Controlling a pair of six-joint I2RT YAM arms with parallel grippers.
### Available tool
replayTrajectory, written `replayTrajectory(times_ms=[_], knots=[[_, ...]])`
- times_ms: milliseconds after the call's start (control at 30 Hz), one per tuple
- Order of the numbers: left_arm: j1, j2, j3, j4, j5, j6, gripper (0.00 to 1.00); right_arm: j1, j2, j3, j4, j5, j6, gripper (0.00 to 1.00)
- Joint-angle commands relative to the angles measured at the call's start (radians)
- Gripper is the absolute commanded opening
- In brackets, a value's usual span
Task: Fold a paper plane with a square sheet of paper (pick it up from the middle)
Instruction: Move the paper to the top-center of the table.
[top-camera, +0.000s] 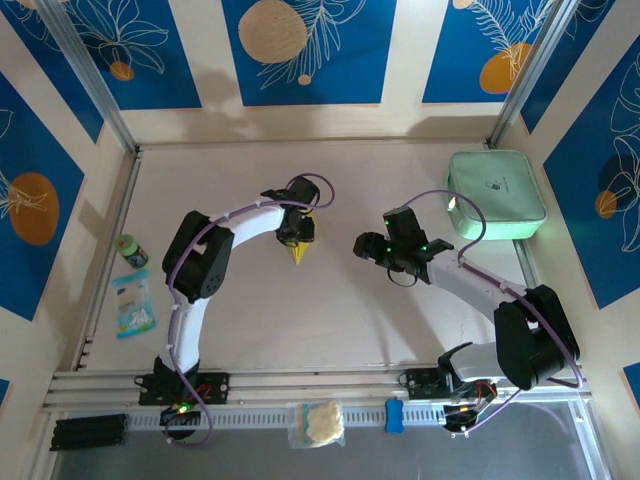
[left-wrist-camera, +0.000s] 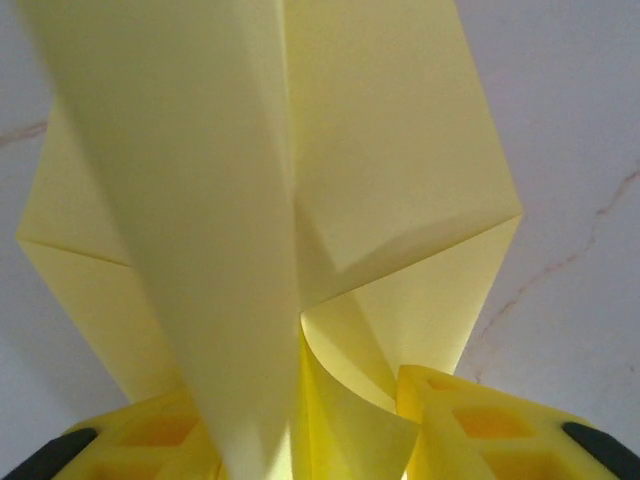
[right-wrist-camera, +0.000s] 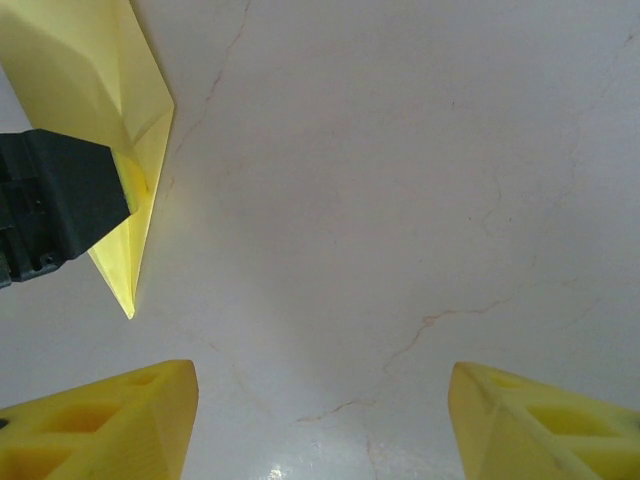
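Observation:
The yellow paper plane (top-camera: 300, 250) lies on the table under my left gripper (top-camera: 297, 232), nose to the front, a little left of the table's middle. In the left wrist view its folded layers (left-wrist-camera: 380, 150) rise between the yellow fingers (left-wrist-camera: 440, 410). My left gripper (left-wrist-camera: 295, 400) has its jaws apart; a flap that has sprung loose curls against the right finger, and the paper hides the left finger's inner face. The right wrist view shows the plane (right-wrist-camera: 120, 80) at the upper left, with its sharp nose pointing down. My right gripper (right-wrist-camera: 320, 420) is open over bare table, to the right of the plane (top-camera: 365, 245).
A mint-green rounded case (top-camera: 495, 195) lies at the back right. A small green bottle (top-camera: 130, 248) and a blue-white packet (top-camera: 133, 300) sit by the left wall. A cream wad in a clear bag (top-camera: 318, 422) and a blue piece (top-camera: 394, 415) rest on the front rail.

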Motion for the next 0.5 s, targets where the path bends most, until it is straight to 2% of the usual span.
replayTrajectory(times_ms=[0, 200, 467], knots=[[0.005, 0.059, 0.004, -0.049, -0.040, -0.014, 0.44, -0.005, 0.015, -0.002, 0.006, -0.020, -0.002, 0.67], [0.004, 0.093, 0.040, -0.064, -0.060, 0.007, 0.47, -0.005, 0.021, -0.002, 0.007, -0.021, -0.003, 0.68], [0.007, 0.122, 0.122, -0.071, -0.043, 0.041, 0.44, -0.006, 0.041, 0.014, 0.009, -0.025, -0.008, 0.67]])
